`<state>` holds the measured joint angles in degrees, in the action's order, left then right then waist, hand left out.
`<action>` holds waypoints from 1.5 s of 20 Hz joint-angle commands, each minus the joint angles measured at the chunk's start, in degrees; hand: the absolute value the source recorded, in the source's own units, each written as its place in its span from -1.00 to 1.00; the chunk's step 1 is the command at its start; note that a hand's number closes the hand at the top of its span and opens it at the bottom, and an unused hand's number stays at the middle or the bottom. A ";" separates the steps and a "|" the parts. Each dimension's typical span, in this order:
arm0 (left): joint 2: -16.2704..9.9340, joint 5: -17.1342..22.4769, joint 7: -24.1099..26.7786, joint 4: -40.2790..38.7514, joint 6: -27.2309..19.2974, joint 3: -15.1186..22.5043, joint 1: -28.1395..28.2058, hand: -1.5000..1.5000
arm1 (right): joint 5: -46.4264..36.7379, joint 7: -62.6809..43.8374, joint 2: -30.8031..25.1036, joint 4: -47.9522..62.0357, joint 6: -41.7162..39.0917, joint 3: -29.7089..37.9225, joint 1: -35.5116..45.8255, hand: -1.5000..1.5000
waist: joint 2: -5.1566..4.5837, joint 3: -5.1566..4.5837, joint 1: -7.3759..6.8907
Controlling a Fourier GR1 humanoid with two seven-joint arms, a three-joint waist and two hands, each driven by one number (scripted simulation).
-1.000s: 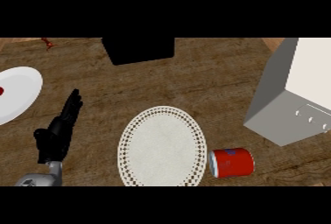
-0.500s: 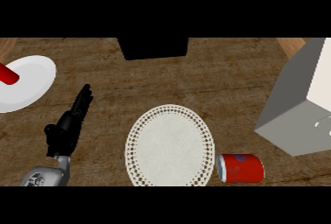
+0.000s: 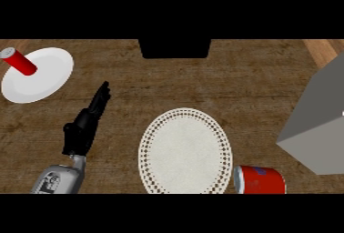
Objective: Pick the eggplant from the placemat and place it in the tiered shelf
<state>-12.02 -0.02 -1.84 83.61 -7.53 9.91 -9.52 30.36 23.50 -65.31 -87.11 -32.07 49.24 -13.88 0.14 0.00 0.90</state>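
A white lace-edged round placemat (image 3: 185, 152) lies on the wooden counter, low in the middle of the head view, with nothing on it. No eggplant shows anywhere. A grey box-like structure (image 3: 321, 123), probably the tiered shelf, fills the right edge. My left hand (image 3: 86, 123) is left of the placemat, its fingers straight and pointing up-right, holding nothing. My right hand is out of the view.
A white plate (image 3: 42, 76) sits at the upper left with a red cylinder (image 3: 19, 61) near its middle. A red can (image 3: 260, 180) lies by the placemat's lower right edge. A black block (image 3: 174, 48) stands at the top centre.
The whole scene has slid to the right in the view. The plate's red cylinder has come into sight. My left hand keeps its straight-fingered pose.
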 commanded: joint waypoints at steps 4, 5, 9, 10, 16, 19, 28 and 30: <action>0.64 -0.20 -0.56 -0.19 2.18 -0.84 -0.88 0.00 | -9.66 4.00 -0.02 4.56 4.88 -5.27 9.91 1.00 | -0.27 0.01 -1.48; 0.26 -0.22 0.23 -2.37 2.13 -2.56 -1.98 0.00 | -9.06 2.41 1.50 1.37 4.42 -2.40 8.97 1.00 | -0.17 -0.02 -0.90; 2.87 -2.43 -2.79 -0.93 0.55 -0.73 -3.27 0.00 | -13.11 3.16 3.57 1.82 7.21 -6.47 12.96 1.00 | -0.19 0.00 -1.09; 4.60 -4.18 -2.47 2.27 -1.46 2.11 -0.47 0.00 | -15.39 0.92 5.75 -2.46 13.51 -9.83 14.00 1.00 | -0.20 0.01 -1.60; 1.89 -1.41 -0.02 -4.05 3.53 -3.28 -4.60 0.00 | -21.56 9.51 8.14 4.83 14.67 -16.88 21.95 1.00 | -0.34 0.01 -1.61; 1.64 -0.52 0.67 -4.07 4.41 -4.50 -4.46 0.00 | -20.00 -0.14 13.06 -1.65 18.33 -19.56 23.16 1.00 | -0.25 -0.04 -1.29; 5.44 -4.15 -1.88 0.85 1.53 -1.09 -0.96 0.00 | -12.38 -2.65 12.06 13.06 10.66 -22.98 37.09 1.00 | -0.21 -0.01 -1.57; 3.52 -2.82 1.80 -3.00 4.21 -4.21 -1.31 0.00 | -14.79 -0.09 14.96 13.94 11.46 -24.16 36.53 1.00 | -0.23 -0.02 -1.29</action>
<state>-8.77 -3.16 -2.00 82.90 -4.21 7.34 -10.43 16.87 23.73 -52.22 -75.21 -21.23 27.56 19.04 -0.08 0.00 -0.60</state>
